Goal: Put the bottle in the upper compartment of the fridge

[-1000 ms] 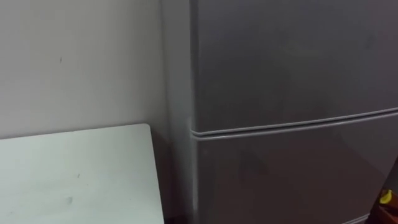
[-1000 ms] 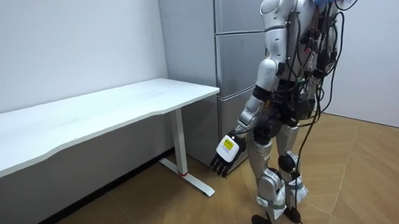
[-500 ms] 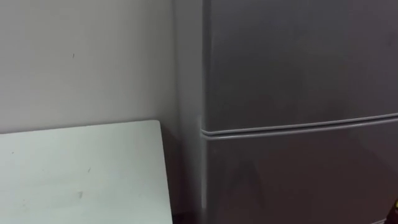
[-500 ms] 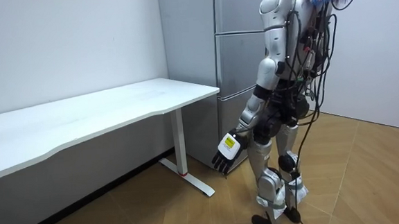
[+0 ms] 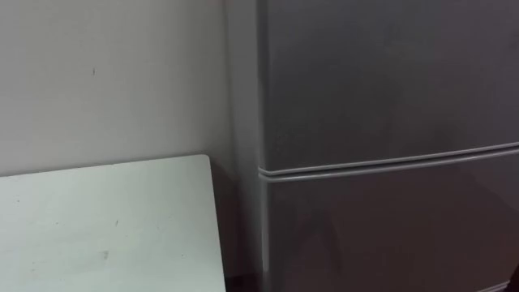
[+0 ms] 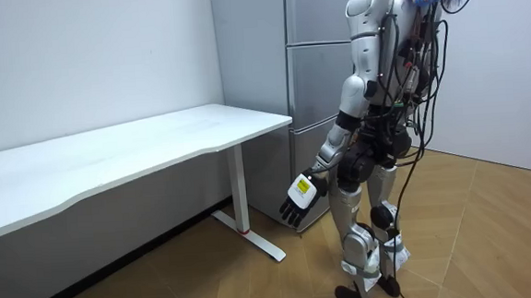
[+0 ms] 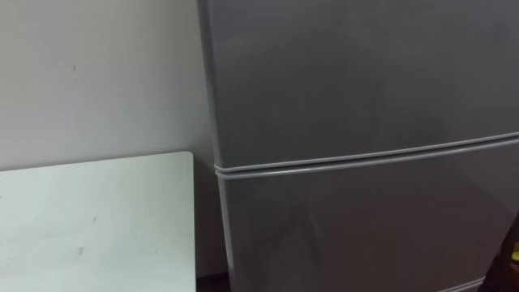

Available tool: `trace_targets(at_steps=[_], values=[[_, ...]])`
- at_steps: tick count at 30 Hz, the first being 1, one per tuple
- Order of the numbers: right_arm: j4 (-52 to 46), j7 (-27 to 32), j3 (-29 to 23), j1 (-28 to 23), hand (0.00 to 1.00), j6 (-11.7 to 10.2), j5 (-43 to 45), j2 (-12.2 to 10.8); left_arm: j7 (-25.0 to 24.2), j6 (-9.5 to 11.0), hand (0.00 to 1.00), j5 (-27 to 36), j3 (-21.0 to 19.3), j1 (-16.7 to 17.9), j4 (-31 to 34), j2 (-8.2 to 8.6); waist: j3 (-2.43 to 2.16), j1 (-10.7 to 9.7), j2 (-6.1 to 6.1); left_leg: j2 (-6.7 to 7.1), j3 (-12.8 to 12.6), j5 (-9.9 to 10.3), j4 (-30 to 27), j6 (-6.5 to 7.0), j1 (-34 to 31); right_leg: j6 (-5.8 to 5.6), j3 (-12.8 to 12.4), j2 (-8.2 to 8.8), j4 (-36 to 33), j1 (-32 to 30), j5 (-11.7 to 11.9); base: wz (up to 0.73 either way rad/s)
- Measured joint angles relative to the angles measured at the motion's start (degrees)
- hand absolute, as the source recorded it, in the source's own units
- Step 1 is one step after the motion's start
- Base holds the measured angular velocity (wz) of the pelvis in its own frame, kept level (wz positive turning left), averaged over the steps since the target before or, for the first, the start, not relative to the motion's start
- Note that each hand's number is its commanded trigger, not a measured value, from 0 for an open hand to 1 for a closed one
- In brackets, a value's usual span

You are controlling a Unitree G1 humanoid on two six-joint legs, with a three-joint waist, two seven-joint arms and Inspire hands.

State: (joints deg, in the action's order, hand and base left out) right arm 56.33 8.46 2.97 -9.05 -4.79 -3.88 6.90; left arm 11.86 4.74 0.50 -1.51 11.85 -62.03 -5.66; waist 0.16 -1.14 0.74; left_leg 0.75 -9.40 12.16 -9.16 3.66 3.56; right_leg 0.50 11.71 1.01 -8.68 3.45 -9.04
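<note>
The left hand [image 6: 297, 202] hung low beside the robot's thigh, fingers relaxed and pointing at the floor, holding nothing and touching nothing. The robot stood upright close in front of the grey fridge [image 5: 381, 122], with the end of the white table [image 5: 97, 231] just to its left, against the pale wall [image 5: 105, 81]. The fridge's upper door [image 5: 389, 77] and lower door [image 5: 389, 231] were both closed, with a thin seam between them. Where the bottle was could not be told. A yellow speck [image 7: 516, 256] at the right eye view's lower right edge was too small to identify.
</note>
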Motion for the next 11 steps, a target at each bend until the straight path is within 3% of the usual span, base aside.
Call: trace_targets(at_steps=[11], values=[[0.7, -1.6, 0.3, 0.0, 0.00, -0.3, -0.1, 0.0, -0.3, 0.2, 0.00, 0.1, 0.0, 0.2, 0.0, 0.00, -0.19, 0.2, -0.80, 0.04, 0.2, 0.0, -0.2, 0.00, 0.1, -0.03, 0.1, 0.02, 0.2, 0.4, 0.0, 0.00]])
